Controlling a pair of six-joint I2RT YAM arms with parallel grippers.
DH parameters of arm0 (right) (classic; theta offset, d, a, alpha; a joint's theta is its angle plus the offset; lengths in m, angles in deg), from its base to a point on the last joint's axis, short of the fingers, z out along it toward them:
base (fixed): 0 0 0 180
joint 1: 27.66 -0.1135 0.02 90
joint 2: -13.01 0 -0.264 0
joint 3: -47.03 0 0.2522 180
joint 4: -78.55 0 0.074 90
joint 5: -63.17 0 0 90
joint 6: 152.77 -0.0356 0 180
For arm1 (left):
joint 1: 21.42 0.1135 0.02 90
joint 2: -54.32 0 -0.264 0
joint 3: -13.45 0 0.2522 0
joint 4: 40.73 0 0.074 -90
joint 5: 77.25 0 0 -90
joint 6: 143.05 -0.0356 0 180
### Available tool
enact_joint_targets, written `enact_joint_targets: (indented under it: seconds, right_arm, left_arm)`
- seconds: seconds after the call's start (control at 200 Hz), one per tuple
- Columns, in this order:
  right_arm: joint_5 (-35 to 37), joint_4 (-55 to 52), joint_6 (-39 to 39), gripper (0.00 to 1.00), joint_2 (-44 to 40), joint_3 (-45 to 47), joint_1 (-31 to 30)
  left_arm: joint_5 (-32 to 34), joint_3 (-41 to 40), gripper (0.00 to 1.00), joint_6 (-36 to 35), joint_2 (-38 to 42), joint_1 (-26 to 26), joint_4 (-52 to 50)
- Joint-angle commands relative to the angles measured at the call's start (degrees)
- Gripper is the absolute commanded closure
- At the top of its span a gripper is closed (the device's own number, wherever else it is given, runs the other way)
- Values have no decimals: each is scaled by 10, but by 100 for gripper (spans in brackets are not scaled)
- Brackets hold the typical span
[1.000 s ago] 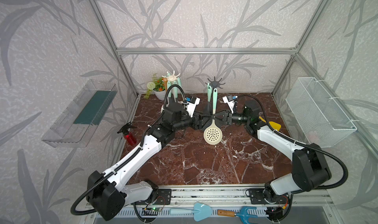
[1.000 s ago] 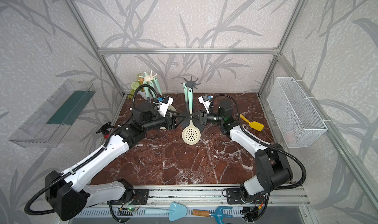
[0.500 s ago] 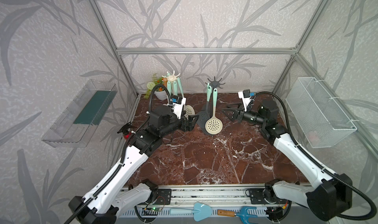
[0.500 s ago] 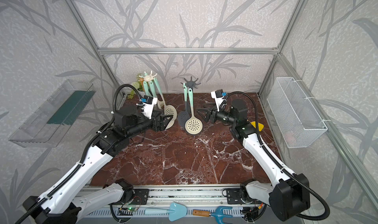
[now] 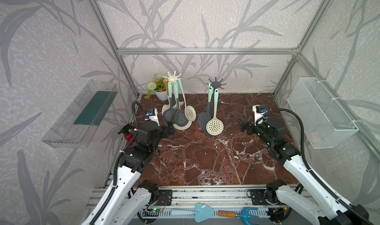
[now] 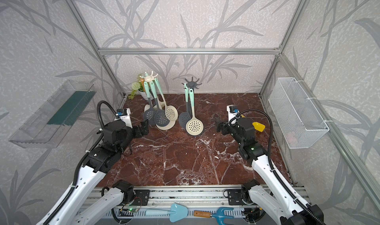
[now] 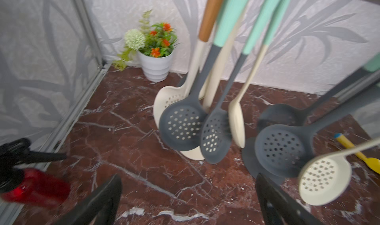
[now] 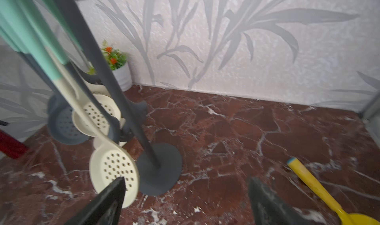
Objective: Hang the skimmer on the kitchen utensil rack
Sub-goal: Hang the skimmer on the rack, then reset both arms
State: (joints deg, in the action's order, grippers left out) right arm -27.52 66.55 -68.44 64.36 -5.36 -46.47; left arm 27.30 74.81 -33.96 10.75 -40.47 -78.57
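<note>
Skimmer (image 5: 214,127), cream head on a mint handle, hangs from the dark rack (image 5: 216,83) at the far middle of the counter (image 5: 205,162), in front of a grey skimmer (image 5: 203,118) on the same rack. Both my tools are off it. The left tool (image 5: 169,128) has its fingers spread wide and holds nothing, close to the utensils on the cream rack (image 5: 172,78) at the far left. The right tool (image 5: 242,126) is also spread and empty, to the right of the dark rack and apart from it.

My worries:
- If the handle sits shallow on its prong, a small knock could drop the skimmer.
- With 2 utensils on the near side, the dark rack may lean or tip if I brush it.
- My left tool is close enough to snag the cream rack's utensils on a careless sweep.

I cannot make out the handle's seat on the prong: it is tiny in both top views and cut off in the wrist views, which are blurred. I cannot tell whether the cream head touches the rack's base.
</note>
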Motion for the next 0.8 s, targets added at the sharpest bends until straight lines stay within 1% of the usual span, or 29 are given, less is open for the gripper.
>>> enact_joint_targets:
  seconds: [0.0,0.055,0.09,0.185,0.265,0.315,0.36,0.41,0.485,0.535,0.555,0.61,0.665,0.715,0.795]
  right_arm:
    - [109,43,36,6,-9,41,3]
    - [122,75,44,6,-5,68,3]
    - [130,103,48,6,-1,85,3]
    - [138,178,69,7,10,142,3]
    - [160,229,89,8,27,180,3]
    - [167,265,88,8,43,201,9]
    - [177,300,90,8,60,216,11]
    - [187,337,84,8,83,231,17]
    - [189,369,92,8,118,244,22]
    - [189,401,88,8,140,257,24]
    - [186,437,86,8,150,264,25]
    - [184,482,90,8,177,275,27]
    - [183,482,87,8,182,271,31]
    - [180,479,80,8,186,268,39]
    - [174,510,82,8,193,277,41]
  left_arm:
    - [81,-37,1,11,0,11,30]
    - [102,-64,1,9,2,14,49]
    - [99,-87,1,-6,7,18,68]
    - [100,-159,1,-51,25,29,163]
    - [105,-190,1,-57,31,49,215]
    - [84,-205,1,-60,24,71,243]
    - [60,-217,0,-77,8,92,265]
    - [54,-224,1,-76,-18,115,276]
    - [11,-229,1,-74,-52,155,282]
    - [-8,-242,1,-71,-64,177,317]
    - [-14,-250,1,-73,-67,182,335]
    - [-27,-271,1,-82,-76,197,383]
    - [-54,-284,1,-90,-98,218,415]
    - [-66,-288,1,-92,-123,237,426]
    - [-89,-292,1,-96,-159,251,460]
